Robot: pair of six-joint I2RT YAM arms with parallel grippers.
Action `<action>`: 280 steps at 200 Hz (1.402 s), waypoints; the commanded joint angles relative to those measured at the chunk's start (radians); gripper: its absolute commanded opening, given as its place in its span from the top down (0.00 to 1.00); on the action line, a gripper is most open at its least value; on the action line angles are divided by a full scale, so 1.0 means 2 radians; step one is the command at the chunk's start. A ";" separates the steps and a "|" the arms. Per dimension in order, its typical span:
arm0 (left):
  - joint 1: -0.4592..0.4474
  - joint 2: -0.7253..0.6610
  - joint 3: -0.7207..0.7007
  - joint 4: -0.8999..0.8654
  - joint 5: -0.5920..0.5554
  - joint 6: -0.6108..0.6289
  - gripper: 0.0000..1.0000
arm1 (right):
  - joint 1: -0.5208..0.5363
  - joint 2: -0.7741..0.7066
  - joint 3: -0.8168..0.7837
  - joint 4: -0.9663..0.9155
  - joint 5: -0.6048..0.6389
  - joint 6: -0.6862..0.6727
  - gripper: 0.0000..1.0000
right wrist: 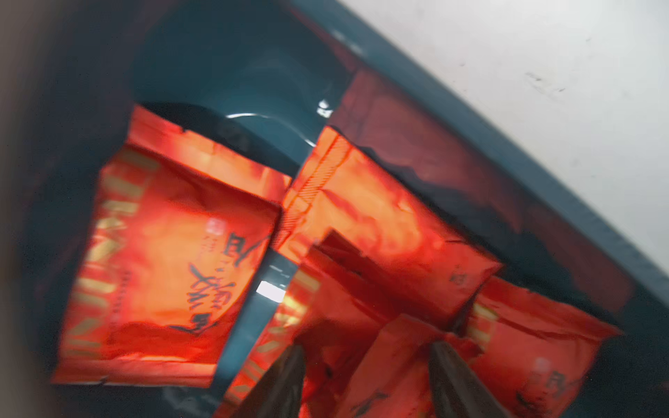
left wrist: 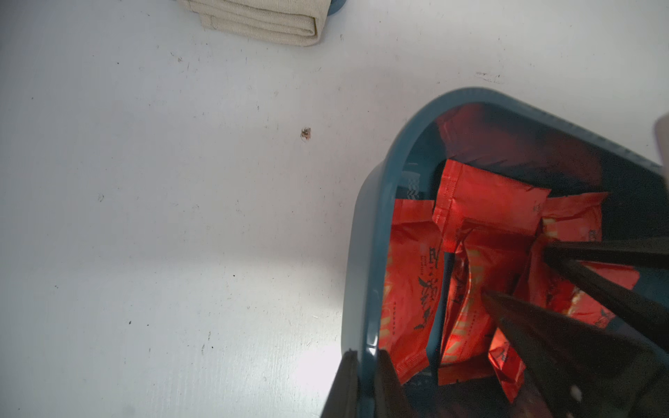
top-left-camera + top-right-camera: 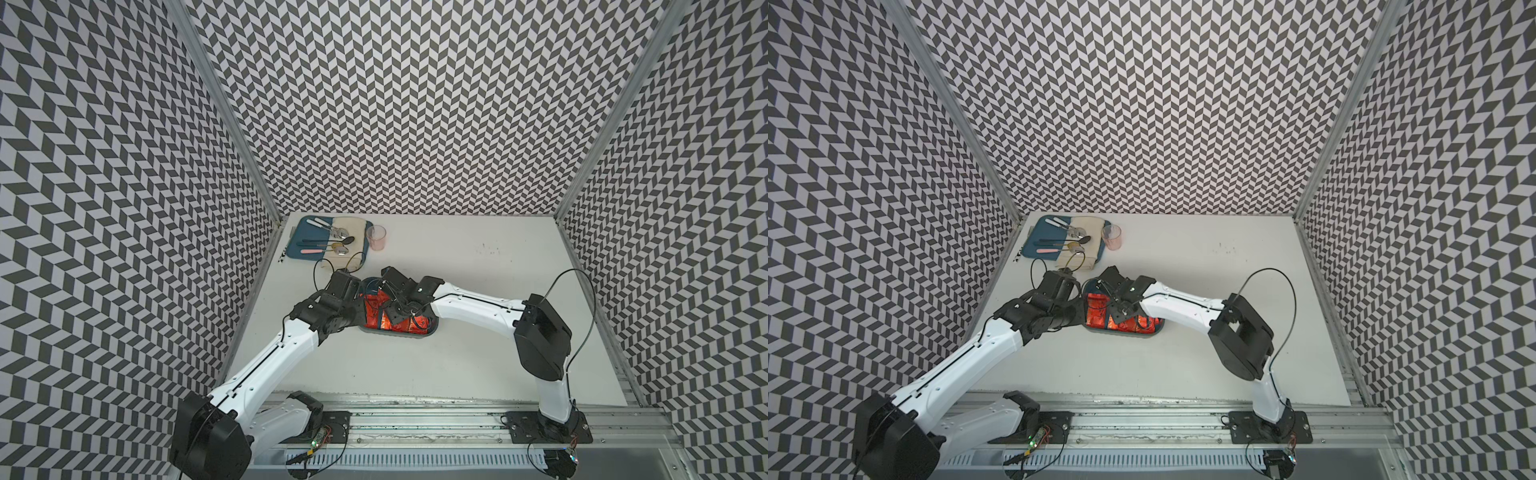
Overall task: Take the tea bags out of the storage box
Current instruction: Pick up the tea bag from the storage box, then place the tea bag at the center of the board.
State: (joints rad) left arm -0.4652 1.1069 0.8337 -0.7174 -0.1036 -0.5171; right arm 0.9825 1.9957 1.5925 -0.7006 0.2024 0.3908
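Mid-frame in both top views, your left tool clenches the rim of the teal-blue plastic storage box; your right tool, released, straddles its red-orange foil tea bags.

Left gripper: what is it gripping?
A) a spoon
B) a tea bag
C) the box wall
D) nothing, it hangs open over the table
C: in the left wrist view the left gripper is shut on the box wall, one finger outside and one inside, clear of the tea bags.
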 commanded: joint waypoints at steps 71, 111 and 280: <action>-0.003 -0.007 0.000 0.023 0.002 -0.003 1.00 | 0.000 -0.018 0.002 0.007 -0.011 0.010 0.75; -0.003 -0.005 0.000 0.022 0.001 -0.003 1.00 | -0.002 -0.039 0.012 0.007 -0.017 0.010 0.95; 0.089 -0.053 0.008 -0.004 -0.080 -0.038 1.00 | -0.243 -0.294 -0.385 0.536 -0.327 0.069 0.99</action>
State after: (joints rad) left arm -0.3435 1.0710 0.8337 -0.7528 -0.2386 -0.5777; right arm 0.5346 1.3846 0.9119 0.0883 -0.3069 0.4683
